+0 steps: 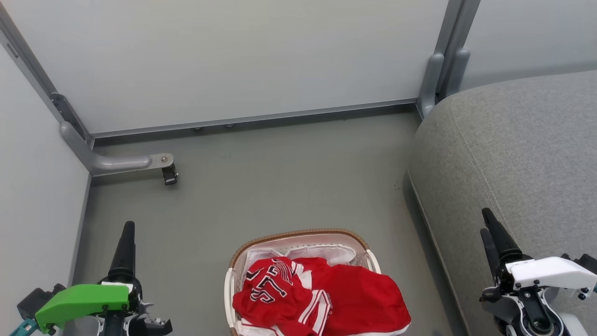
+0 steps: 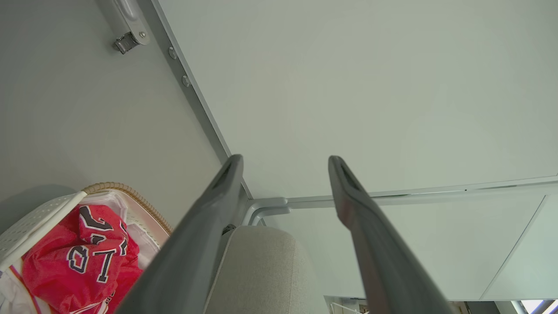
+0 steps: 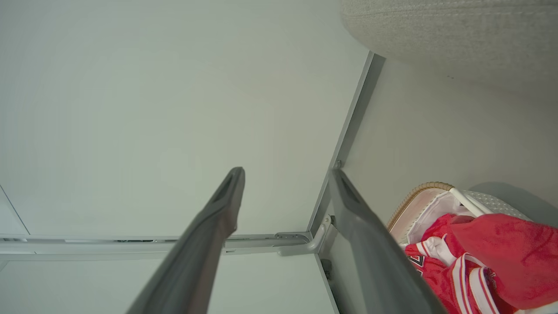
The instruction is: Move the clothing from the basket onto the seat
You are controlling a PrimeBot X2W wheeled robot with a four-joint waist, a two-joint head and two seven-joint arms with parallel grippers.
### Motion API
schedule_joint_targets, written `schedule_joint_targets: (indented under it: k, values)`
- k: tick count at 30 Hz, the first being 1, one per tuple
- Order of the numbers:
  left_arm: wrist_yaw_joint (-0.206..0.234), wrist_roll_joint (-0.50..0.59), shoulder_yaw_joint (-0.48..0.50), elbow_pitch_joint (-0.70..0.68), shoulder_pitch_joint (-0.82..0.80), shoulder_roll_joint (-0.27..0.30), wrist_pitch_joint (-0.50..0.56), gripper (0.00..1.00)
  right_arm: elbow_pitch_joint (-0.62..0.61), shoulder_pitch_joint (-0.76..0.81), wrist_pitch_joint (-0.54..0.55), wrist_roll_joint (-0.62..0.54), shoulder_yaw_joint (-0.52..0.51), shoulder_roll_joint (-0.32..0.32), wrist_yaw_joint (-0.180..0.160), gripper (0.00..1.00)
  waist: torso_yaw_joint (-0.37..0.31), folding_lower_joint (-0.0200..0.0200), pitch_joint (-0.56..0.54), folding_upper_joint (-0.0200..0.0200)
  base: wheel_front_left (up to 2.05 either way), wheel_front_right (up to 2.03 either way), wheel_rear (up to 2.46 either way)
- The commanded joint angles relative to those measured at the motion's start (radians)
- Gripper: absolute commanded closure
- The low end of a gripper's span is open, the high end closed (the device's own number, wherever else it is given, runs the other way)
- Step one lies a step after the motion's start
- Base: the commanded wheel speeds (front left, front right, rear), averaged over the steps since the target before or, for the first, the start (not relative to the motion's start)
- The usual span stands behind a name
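Head view: the basket (image 1: pixel 298 232) stands on the grey floor (image 1: pixel 280 177) at the near middle, between the two arms and just left of the seat (image 1: pixel 513 154).
Clothing: the clothing (image 1: pixel 322 294), a red jersey and shorts with white and black stripe trim, lies crumpled inside the basket. It is heaped above the brown rim and drapes over the basket's right edge. Black-and-white numbers face up on its left part.
White sheet: a plain white sheet (image 1: pixel 326 253) shows beneath the red cloth at the far end of the basket.
Seat: a large grey upholstered cushion on the right, with a rounded edge and a stitched seam running from far to near.
Left gripper: the left gripper (image 2: pixel 285 160) is at the near left under a green cover (image 1: pixel 81 301), fingers pointing far. The left wrist view shows its two fingers spread wide with nothing between them.
Right gripper: the right gripper (image 3: pixel 285 172) is at the near right under a white cover (image 1: pixel 550 270), over the seat's near part. Its fingers are spread wide and hold nothing.
Surroundings: pale partition panels (image 1: pixel 233 56) in grey metal frames close the far and left sides. A small castor (image 1: pixel 169 175) rests on the floor at the far left.
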Motion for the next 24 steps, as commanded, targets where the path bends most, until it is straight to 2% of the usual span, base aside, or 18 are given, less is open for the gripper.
schedule_joint_targets:
  k: [1,10,24]
  values:
    - [0.003,0.066,-0.006,-0.02,-0.031,0.014,-0.012,0.0,-0.015,-0.039,-0.013,-0.048,0.011,-0.019,0.0,0.0,0.0,0.0,0.002,0.0,0.0,0.0,0.0]
    - [0.026,0.268,-0.052,-0.015,-0.043,0.032,-0.052,0.0,0.002,-0.069,-0.051,-0.215,0.061,-0.043,0.0,0.0,0.001,0.0,0.009,0.0,0.0,0.0,0.0]
    - [0.112,0.516,-0.15,0.016,-0.055,0.084,-0.106,0.0,0.033,-0.102,-0.104,-0.468,0.125,-0.069,0.0,0.0,0.003,0.0,0.019,0.0,0.0,0.0,0.0]
